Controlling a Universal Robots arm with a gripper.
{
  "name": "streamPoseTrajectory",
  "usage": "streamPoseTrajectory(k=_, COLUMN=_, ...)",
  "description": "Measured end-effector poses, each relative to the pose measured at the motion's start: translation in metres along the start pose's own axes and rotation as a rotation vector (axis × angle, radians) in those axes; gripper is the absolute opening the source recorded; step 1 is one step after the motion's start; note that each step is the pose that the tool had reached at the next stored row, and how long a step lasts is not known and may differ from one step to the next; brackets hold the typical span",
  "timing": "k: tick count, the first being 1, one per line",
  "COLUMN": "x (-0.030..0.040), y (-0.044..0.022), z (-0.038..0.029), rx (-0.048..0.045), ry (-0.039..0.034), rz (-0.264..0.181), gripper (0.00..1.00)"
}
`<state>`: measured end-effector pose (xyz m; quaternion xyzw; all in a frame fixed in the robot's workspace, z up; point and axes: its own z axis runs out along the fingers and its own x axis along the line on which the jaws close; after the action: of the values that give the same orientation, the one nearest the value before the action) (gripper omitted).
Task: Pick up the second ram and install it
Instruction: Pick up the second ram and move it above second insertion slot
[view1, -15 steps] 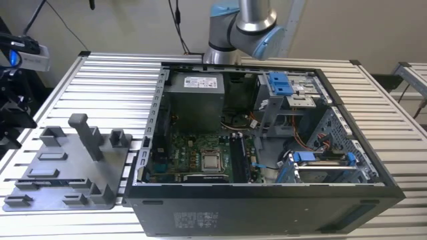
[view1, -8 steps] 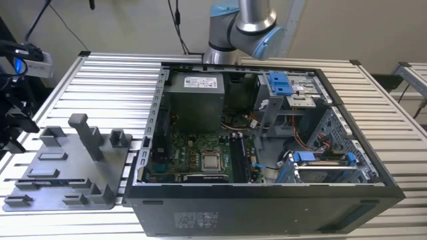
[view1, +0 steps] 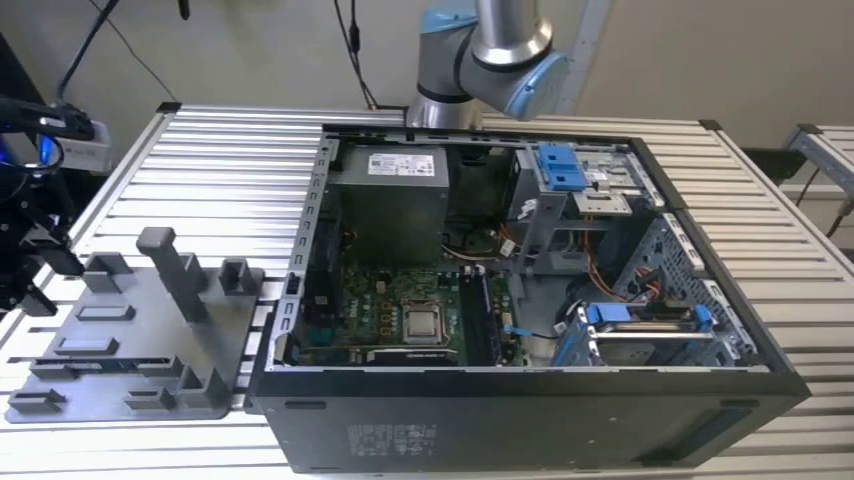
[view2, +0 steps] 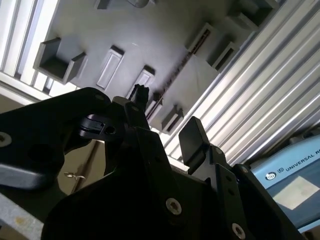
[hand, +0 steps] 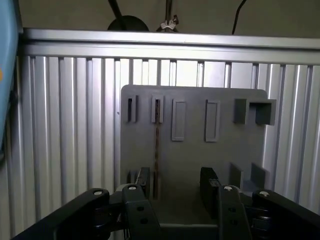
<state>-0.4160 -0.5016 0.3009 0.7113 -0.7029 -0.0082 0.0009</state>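
Tray holds one ram; end effector spread.

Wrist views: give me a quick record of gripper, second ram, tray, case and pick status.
gripper: open, over the grey tray, holding nothing
second ram: on edge in a tray slot, not gripped
tray: on the slatted table, to the exterior view's left of the case
case: open, motherboard exposed
status: ram not yet picked up
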Motion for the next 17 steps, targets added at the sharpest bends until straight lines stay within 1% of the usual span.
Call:
streamPoseTrajectory(k=10, x=0.0004, y=0.0009, z=0.0181, rx=-0.0001, ry=0.0028, rz=0.003, gripper=0.54)
streamPoseTrajectory(k=17, x=0.0025, y=0.0008, z=0.0306, rx=-0.0001, ry=0.0029, rz=0.003, gripper=0.54)
